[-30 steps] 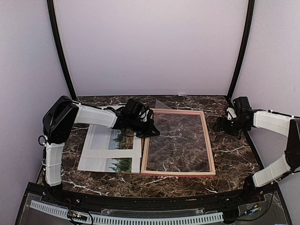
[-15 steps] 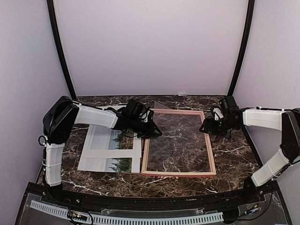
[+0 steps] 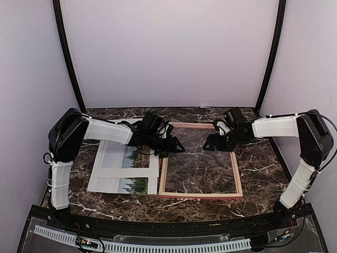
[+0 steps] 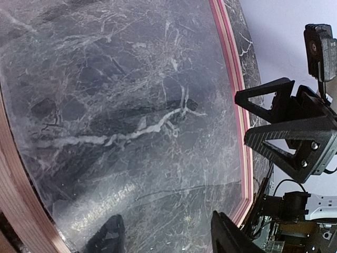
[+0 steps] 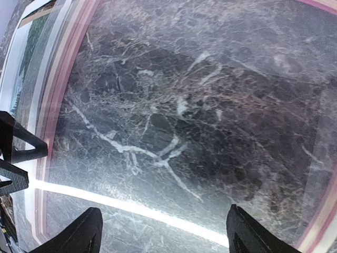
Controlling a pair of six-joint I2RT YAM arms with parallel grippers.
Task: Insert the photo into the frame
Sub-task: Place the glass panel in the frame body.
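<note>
- You are keeping the photo (image 3: 138,157) off to the left of the frame (image 3: 238,176). It is lying flat on the table (image 3: 263,174) under the white mat (image 3: 113,171), so only patches of trees are showing through the openings, and it is not yet going into the frame
- The frame is lying flat mid-table with the clear sheet (image 3: 197,168) resting inside it and the marble showing through. In my judgement the sheet is being seated first so the photo can go in on top of it
- Your left gripper (image 3: 172,147) is hovering over the far left corner of the frame. Its fingers (image 4: 231,237) are standing apart with nothing between them, which reads as letting go of the sheet
- Your right gripper (image 3: 211,143) is hanging over the far right part of the frame, with its fingers (image 5: 81,232) spread wide and gripping nothing. It is probably placed there to press or steady the sheet
- Compared with one second back, the right arm is now reaching in over the frame, where it was sitting out at the right edge of the table
- The clear corner that was sticking up past the far rail is no longer showing
- The left gripper is staying in much the same spot, and the photo, mat and frame are not shifting
</note>
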